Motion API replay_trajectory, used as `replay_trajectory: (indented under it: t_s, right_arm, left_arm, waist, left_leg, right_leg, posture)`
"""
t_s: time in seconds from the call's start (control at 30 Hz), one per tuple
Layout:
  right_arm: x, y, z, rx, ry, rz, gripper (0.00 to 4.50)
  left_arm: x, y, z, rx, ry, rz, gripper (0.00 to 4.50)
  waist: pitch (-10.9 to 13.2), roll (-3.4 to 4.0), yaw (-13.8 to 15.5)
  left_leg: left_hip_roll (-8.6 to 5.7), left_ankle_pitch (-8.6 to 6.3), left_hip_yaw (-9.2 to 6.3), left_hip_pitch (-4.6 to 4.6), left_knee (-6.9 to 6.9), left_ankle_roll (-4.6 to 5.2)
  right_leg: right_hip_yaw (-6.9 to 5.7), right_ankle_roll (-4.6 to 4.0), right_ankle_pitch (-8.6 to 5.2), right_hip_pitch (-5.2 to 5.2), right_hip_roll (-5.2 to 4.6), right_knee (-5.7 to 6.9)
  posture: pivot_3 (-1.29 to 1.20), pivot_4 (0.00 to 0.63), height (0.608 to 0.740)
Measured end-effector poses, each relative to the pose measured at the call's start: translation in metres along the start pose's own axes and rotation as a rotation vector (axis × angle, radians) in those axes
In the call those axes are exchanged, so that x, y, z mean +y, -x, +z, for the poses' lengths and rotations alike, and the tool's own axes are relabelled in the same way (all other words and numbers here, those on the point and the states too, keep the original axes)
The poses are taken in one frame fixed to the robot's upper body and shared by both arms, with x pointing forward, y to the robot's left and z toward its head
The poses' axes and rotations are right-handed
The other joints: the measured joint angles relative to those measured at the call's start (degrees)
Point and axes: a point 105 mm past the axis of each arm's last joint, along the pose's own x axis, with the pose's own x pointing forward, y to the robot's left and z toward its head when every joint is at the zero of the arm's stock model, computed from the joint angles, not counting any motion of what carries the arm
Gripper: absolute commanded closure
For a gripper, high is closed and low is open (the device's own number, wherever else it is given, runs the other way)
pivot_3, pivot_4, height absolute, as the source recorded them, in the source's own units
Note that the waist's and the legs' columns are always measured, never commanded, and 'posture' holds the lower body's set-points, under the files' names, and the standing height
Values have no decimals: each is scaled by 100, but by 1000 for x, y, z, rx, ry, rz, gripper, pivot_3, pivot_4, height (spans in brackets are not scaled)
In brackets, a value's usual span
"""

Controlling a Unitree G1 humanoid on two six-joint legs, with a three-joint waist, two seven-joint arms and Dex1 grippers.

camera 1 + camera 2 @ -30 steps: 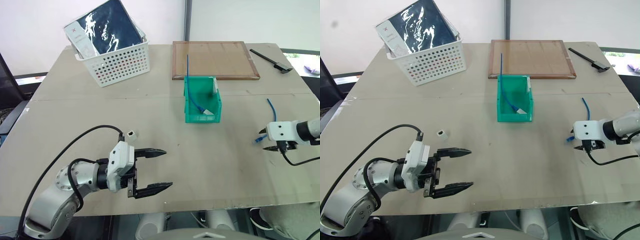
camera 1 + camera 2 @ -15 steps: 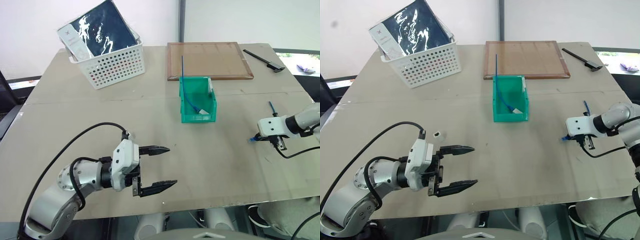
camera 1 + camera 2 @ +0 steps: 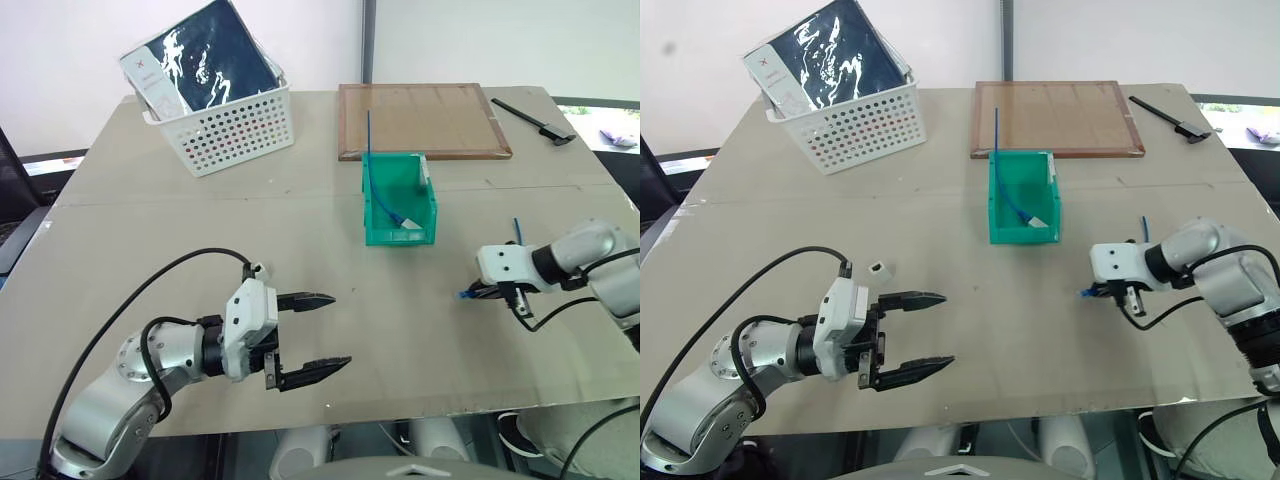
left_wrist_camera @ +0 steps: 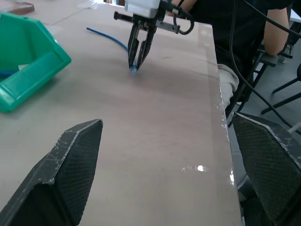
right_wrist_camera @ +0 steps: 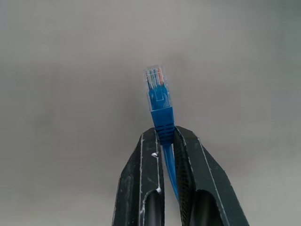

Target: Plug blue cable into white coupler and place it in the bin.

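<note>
Two parts wait to be joined: cable in hand, coupler loose.
Your right gripper (image 5: pixel 165 141) clamps the blue cable (image 5: pixel 159 101) just behind its clear plug, leaving the tip free for insertion. Your left gripper (image 3: pixel 312 331) hangs with fingers spread wide, empty, beside the white coupler (image 3: pixel 879 268) on the surface (image 3: pixel 400 300). The green bin (image 3: pixel 400 235), holding another cable, sits well beyond.
</note>
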Motion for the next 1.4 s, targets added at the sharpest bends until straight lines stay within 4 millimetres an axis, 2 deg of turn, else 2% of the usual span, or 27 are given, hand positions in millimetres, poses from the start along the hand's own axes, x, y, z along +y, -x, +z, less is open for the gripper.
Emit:
replay_trajectory:
  t_s: [0.03,0.13,0.23,0.43,0.53,0.57,0.67,0.77,0.87,0.93,1.0,1.1,1.17,1.4]
  right_arm:
    - [0,-2,4,-5,-3,-5,4470]
    - [0,-29,33,-42,-18,4,4470]
    - [-1,-46,51,-45,-16,12,4470]
    - [-14,-66,78,-64,16,-36,4470]
    - [-24,-74,86,-97,44,-78,3433]
    - [-26,-74,87,-102,47,-91,2959]
    - [-30,-71,84,-123,27,-121,1657]
    - [-22,-62,80,-201,-37,-135,279]
    - [-7,-37,80,-334,-84,-172,279]
    - [7,-12,75,-425,-131,-218,279]
    - [21,5,66,-484,-178,-293,279]
    - [46,11,48,-483,-250,-360,279]
    - [55,15,40,-479,-294,-401,279]
    - [89,27,37,-482,-386,-569,279]
  left_arm:
    - [0,1,-2,5,4,1,0]
    - [3,7,-14,28,19,19,0]
    - [4,11,-20,44,20,31,0]
    - [9,15,-26,72,14,48,0]
    - [15,14,-24,79,-14,58,0]
    - [17,14,-23,81,-23,62,0]
    - [24,10,-22,76,-40,68,0]
    - [33,-2,-23,87,-53,64,0]
    - [40,-16,-26,104,-60,56,0]
    - [45,-26,-28,119,-66,48,0]
    - [53,-34,-32,140,-73,51,0]
    - [62,-41,-36,162,-78,59,0]
    - [67,-44,-39,178,-81,62,0]
    - [83,-60,-51,219,-140,24,0]
  waist:
    - [0,-1,-5]
    - [1,0,-27]
    - [2,1,-9]
    - [-7,-13,-42]
    - [-9,-16,-52]
    - [-9,-16,-52]
    - [-10,-15,-36]
    - [-8,-14,16]
    - [-4,-7,82]
    - [-4,-8,126]
    - [-4,-8,139]
    - [-3,-7,146]
    - [-1,-3,99]
    - [-5,-5,130]
  left_leg:
    - [1,0,0,0,0,0]
    - [3,0,-2,-1,-1,-1]
    - [0,0,-4,-6,0,-1]
    - [0,1,-14,-33,2,-3]
    - [2,3,-18,-28,2,-6]
    - [2,4,-18,-27,2,-8]
    - [1,4,-19,-26,2,-8]
    - [-5,4,-30,-44,2,-8]
    - [-16,3,-36,-59,2,-7]
    - [-16,1,-34,-60,2,-5]
    - [-12,0,-34,-58,-2,-5]
    - [-10,0,-33,-56,-2,-4]
    - [-8,1,-13,-48,-1,-4]
    - [-1,2,-20,-36,8,-4]
  right_leg:
    - [-1,0,0,0,1,0]
    - [-2,0,0,-5,4,2]
    - [-4,0,0,-8,2,1]
    - [-13,-1,2,-32,2,-2]
    - [-16,-2,2,-31,6,6]
    - [-16,-4,3,-31,7,7]
    - [-16,-4,4,-31,8,7]
    - [-25,17,18,-38,2,1]
    - [-27,19,18,-44,-7,-4]
    - [-28,20,18,-44,-8,-10]
    - [-29,20,17,-43,-5,-10]
    - [-32,21,16,-42,-2,-6]
    - [-13,23,16,-42,0,-4]
    - [-19,42,4,-29,11,7]
  posture:
    - [0,150,740]
    - [0,150,740]
    - [0,150,740]
    - [0,150,740]
    - [0,150,740]
    - [0,150,740]
    - [0,150,740]
    - [0,150,740]
    - [0,150,740]
    - [0,150,740]
    - [0,150,740]
    - [0,150,740]
    - [0,150,740]
    - [0,150,740]
